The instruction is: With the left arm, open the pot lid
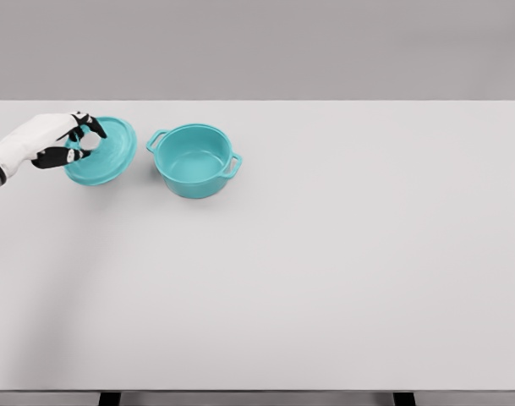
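Teal but for the whitish knob, the lid (103,154) is tilted just left of the open pot (194,161) – its knob pinched in the left hand (67,144), fingers clamped on it. I'd lower it gently, level it onto the table (325,254) clear of the pot – then release. Smooth, glossy, domed.

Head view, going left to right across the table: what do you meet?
left hand → lid, gripped by that hand → pot, open and apart from the lid → bare table.
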`<action>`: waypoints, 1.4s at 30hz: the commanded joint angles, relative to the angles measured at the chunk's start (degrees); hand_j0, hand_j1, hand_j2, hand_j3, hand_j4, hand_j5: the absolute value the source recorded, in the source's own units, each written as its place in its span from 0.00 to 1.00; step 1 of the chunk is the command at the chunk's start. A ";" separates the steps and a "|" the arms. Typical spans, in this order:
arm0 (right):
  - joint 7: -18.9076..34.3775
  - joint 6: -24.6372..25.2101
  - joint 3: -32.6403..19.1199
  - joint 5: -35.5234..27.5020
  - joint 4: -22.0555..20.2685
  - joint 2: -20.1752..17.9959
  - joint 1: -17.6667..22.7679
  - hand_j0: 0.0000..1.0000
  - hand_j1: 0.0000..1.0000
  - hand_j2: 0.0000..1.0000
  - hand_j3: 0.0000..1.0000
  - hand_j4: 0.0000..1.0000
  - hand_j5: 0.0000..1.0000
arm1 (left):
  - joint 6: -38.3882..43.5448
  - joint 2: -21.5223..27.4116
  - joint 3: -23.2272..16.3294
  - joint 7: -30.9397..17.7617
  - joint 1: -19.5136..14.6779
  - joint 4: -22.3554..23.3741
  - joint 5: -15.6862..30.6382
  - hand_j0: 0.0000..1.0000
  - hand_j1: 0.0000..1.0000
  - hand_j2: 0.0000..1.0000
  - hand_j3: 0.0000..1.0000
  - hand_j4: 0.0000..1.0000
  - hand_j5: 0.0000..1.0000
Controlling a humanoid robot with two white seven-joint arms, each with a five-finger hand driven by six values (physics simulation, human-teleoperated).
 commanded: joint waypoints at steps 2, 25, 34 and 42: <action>0.00 0.00 0.00 -0.03 0.01 0.00 0.00 1.00 1.00 1.00 1.00 1.00 1.00 | 0.08 0.19 0.20 0.02 0.00 0.22 0.27 0.47 0.47 0.47 0.47 0.47 0.47; 0.00 0.00 0.00 -0.03 0.01 0.00 0.00 1.00 1.00 1.00 1.00 1.00 1.00 | 0.16 0.19 -0.06 0.02 0.00 0.49 0.18 0.78 0.78 0.78 0.78 0.78 0.78; 0.00 0.00 0.00 -0.03 0.01 0.00 0.00 1.00 1.00 1.00 1.00 1.00 1.00 | 0.08 0.28 -0.06 0.02 0.00 0.31 0.18 1.00 1.00 1.00 1.00 1.00 1.00; 0.00 0.00 0.00 -0.03 0.01 0.00 0.00 1.00 1.00 1.00 1.00 1.00 1.00 | -0.45 1.07 -0.15 0.02 0.35 0.31 -0.09 1.00 1.00 1.00 1.00 1.00 1.00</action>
